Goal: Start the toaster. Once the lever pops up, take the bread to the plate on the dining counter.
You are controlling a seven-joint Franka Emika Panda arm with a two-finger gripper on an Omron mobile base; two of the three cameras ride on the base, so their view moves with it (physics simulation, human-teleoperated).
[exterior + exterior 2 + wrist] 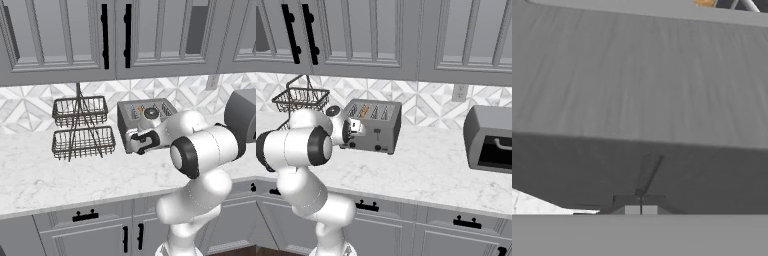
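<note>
Grey cabinets (60, 35) with black handles hang at 12 o'clock over a patterned tile wall (426, 100). The marble desk (45, 175) tops grey drawers (456, 225); an outlet (459, 92) sits at 2 o'clock.

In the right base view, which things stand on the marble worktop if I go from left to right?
Wire basket rack → robot arm, its hand at the toaster's front → toaster, with the bread in a slot → grey oven box.
</note>
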